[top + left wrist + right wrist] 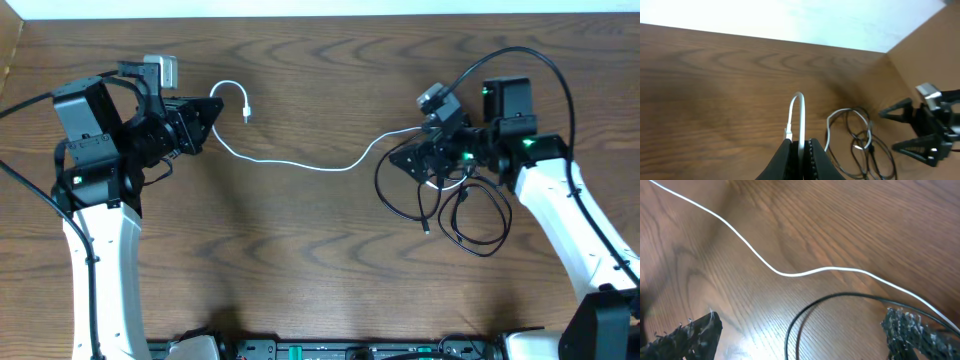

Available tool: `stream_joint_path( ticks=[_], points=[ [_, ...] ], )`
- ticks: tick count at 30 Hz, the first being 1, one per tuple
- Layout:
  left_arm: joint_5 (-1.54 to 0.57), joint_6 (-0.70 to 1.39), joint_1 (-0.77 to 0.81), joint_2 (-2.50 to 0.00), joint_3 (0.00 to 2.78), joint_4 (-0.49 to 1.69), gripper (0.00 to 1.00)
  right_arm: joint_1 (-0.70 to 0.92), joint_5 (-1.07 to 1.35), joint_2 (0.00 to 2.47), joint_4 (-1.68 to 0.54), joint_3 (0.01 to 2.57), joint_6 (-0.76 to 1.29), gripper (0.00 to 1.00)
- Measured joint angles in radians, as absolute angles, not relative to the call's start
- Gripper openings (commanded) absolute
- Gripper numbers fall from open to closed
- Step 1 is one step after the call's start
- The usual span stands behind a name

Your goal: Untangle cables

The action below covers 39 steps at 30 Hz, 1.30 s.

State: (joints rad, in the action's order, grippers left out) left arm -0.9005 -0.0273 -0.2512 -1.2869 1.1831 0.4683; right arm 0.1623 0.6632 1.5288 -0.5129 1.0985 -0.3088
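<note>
Noting the geometry first: the thin white cord [300, 165] lay across the brown wood-grain surface [300, 270] with its long axis running left to right. It sagged toward the near side at mid-span and rose again toward the right. Its left end was pinched in the left gripper [801, 146]. The jaws were closed on the cord just behind a short loop that curled toward the far side and ended in a small white plug [247, 115], clear of the jaws. Its right end ran into the heap of thin black cords [463, 200], coiled loosely on the right of the surface. The tangle therefore sat well apart from the left arm and directly at the right one.

Right gripper [800, 322]: jaws spread fully wide, holding nothing. In the right wrist view the two fingertips straddled an arc of black cord, with the white cord passing just ahead of them. Contact between either tip and either cord could not be confirmed. Overhead placed this gripper at the left edge of the black heap, where the white cord entered it.

Judgement: the right arm was nearer the crossing and the left acted as anchor. The coming move likely turned on the open jaws taking a black strand and not the white one, since the two lay close together there. Risk: closing on both could pull the knot tighter.
</note>
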Motion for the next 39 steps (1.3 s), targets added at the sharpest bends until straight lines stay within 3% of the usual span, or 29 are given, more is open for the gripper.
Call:
stream_joint_path(
  ticks=[17,31,39],
  points=[
    [-0.961,0.002,-0.199,-1.07,1.183,0.385,0.12,0.281,0.56,1.539,-0.453,1.098,-0.307,0.99],
    [-0.963,0.056,-0.199,-0.999,1.183,0.353,0.14,0.405,0.566,1.699,-0.332,1.098,-0.297,0.99],
    [-0.964,0.056,-0.199,-0.999,1.183,0.36,0.17,0.43,0.336,1.718,-0.396,1.098,-0.106,0.99]
  ],
)
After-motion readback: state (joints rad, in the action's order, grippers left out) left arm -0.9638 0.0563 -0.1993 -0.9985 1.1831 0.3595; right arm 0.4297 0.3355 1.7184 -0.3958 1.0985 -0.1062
